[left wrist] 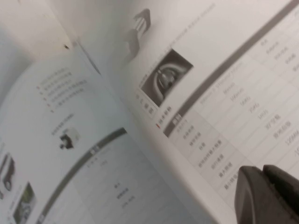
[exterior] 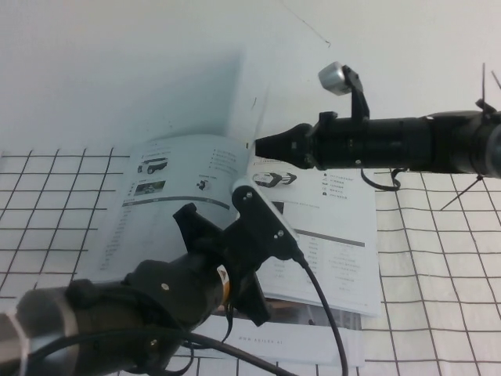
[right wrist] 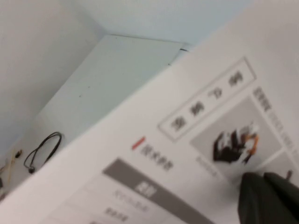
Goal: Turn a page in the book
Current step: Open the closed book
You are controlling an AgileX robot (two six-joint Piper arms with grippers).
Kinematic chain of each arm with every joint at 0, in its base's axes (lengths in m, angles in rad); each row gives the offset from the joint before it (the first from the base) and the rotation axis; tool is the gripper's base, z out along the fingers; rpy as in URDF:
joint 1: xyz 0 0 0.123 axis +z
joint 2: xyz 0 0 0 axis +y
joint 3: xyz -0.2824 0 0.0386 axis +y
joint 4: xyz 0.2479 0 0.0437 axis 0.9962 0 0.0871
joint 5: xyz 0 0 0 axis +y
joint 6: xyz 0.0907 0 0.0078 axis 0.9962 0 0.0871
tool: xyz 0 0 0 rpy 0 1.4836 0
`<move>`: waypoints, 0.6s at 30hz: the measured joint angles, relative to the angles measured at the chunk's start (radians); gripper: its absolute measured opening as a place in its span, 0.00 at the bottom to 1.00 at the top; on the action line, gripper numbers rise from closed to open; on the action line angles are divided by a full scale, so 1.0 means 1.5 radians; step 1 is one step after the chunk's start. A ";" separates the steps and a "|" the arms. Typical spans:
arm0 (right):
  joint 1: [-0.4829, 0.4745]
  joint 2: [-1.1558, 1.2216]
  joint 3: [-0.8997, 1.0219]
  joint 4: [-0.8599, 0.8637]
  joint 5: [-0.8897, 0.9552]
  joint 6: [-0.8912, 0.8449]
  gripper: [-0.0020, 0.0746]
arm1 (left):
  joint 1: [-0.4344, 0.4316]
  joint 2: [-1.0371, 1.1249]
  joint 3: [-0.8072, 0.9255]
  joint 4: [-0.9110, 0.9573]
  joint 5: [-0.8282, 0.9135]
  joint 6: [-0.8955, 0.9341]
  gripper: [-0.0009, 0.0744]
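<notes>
The book (exterior: 337, 266) lies open on the grid cloth, its right leaf showing a vehicle photo and a grey-banded table. One page (exterior: 219, 110) stands lifted above the spine, pale against the wall. My right gripper (exterior: 261, 147) reaches in from the right and is shut on that page's edge. In the right wrist view the page (right wrist: 187, 140) fills the lower right of the frame behind the closed gripper (right wrist: 264, 184). My left gripper (left wrist: 261, 186) is shut with its tips held above the book's right leaf (left wrist: 224, 102) near the spine. In the high view its fingers are hidden behind the left arm (exterior: 211, 266).
A white cloth with a black grid (exterior: 438, 298) covers the table, and a white wall (exterior: 117, 63) rises close behind the book. A black cable loop (right wrist: 42, 151) lies by the wall. The left arm's cable (exterior: 329, 313) crosses the book's near corner.
</notes>
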 joint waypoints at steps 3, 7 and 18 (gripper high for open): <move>0.025 0.024 -0.023 0.000 0.007 0.002 0.03 | -0.001 -0.051 0.000 -0.011 0.000 0.017 0.01; 0.042 0.046 -0.054 -0.001 0.008 0.011 0.03 | -0.003 -0.140 0.000 -0.100 0.003 0.107 0.01; 0.083 0.090 -0.108 -0.001 0.007 0.023 0.03 | -0.004 -0.366 0.001 -0.231 0.069 0.233 0.01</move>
